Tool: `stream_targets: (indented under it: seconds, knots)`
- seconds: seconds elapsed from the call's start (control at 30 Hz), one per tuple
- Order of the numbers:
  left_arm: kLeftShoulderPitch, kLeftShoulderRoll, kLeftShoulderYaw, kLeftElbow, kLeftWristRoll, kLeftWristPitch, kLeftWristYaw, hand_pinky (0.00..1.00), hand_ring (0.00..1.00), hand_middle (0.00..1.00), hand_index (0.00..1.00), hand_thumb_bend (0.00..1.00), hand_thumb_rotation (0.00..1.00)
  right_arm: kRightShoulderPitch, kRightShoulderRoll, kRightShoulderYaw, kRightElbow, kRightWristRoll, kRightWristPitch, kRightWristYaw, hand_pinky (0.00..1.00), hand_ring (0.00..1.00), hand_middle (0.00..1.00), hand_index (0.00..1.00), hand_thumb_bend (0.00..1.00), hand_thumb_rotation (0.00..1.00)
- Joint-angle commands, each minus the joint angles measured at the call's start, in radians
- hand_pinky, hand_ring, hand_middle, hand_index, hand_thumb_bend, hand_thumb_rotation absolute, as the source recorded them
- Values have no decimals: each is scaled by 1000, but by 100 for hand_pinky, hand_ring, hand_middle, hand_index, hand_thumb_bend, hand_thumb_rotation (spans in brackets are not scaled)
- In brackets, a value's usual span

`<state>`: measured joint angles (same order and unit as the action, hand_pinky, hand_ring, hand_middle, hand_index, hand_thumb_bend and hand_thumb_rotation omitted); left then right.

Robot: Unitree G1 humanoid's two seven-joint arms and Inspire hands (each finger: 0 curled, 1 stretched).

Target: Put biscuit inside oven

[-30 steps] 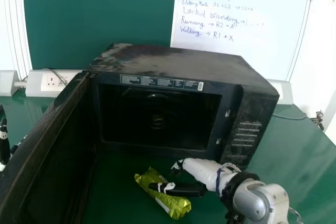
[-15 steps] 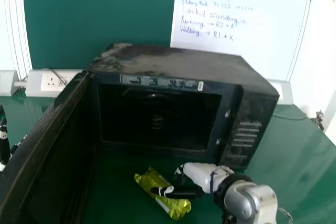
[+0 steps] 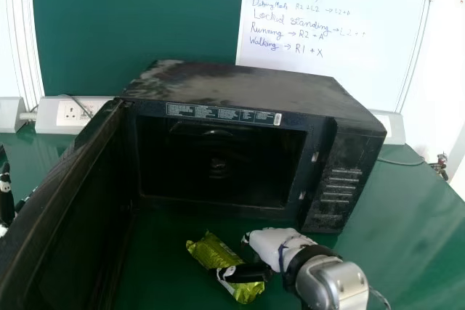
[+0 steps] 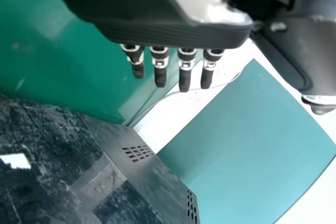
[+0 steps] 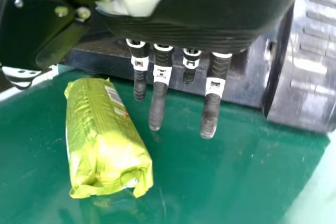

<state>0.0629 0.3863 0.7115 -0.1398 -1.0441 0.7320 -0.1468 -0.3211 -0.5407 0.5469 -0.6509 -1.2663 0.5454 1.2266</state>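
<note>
One biscuit packet: on the green table, outside the oven, at six o'clock from its cavity.
Oven door: swung wide at the cavity's nine o'clock, giving you a way in.
Oven job: early, by my judgement; access is done, but you have the grasp, lift, carry inside and letting go left.
Right hand: at the packet's three o'clock, released, fingers nearly straight, gripping nothing. In the head view it overlaps the packet; you cannot tell whether they touch.
Left hand: at your nine o'clock, open and idle.
</note>
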Motion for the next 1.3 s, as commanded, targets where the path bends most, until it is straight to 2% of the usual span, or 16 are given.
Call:
stream_targets:
  seconds: [0.0, 0.1, 0.3, 0.47, 0.53, 1.07, 1.27]
  knots:
    - [0, -9, -15, -11, -9, -1, -3, 68, 75, 79, 79, 60, 2, 24, 26, -18, 12, -25, -32, 4, 44, 56, 67, 86, 100, 29]
    - [-4, -14, -11, -9, -19, 4, 6, 68, 75, 79, 79, 61, 1, 43, 61, -33, 23, -54, -67, 6, 47, 58, 67, 84, 100, 29]
    - [-1, -18, -13, -23, -15, 1, 20, 67, 74, 78, 77, 62, 1, 78, 125, -50, 46, -118, -133, 4, 42, 53, 65, 82, 100, 28]
    - [-2, -19, -10, -23, -27, 8, 27, 68, 74, 78, 78, 61, 1, 106, 170, -52, 62, -185, -191, -16, 29, 40, 56, 82, 100, 29]
    - [-1, -18, -11, -23, -28, 6, 29, 68, 74, 78, 78, 61, 1, 118, 187, -58, 63, -198, -211, -21, 28, 38, 54, 81, 100, 29]
    - [5, -12, -14, -29, -31, -2, 30, 68, 75, 78, 78, 61, 1, 167, 273, -91, 115, -290, -303, -36, 33, 43, 58, 82, 100, 30]
    - [4, -16, -10, -31, -38, 0, 42, 67, 74, 77, 77, 62, 0, 177, 304, -86, 176, -335, -313, -60, 33, 45, 60, 83, 97, 25]
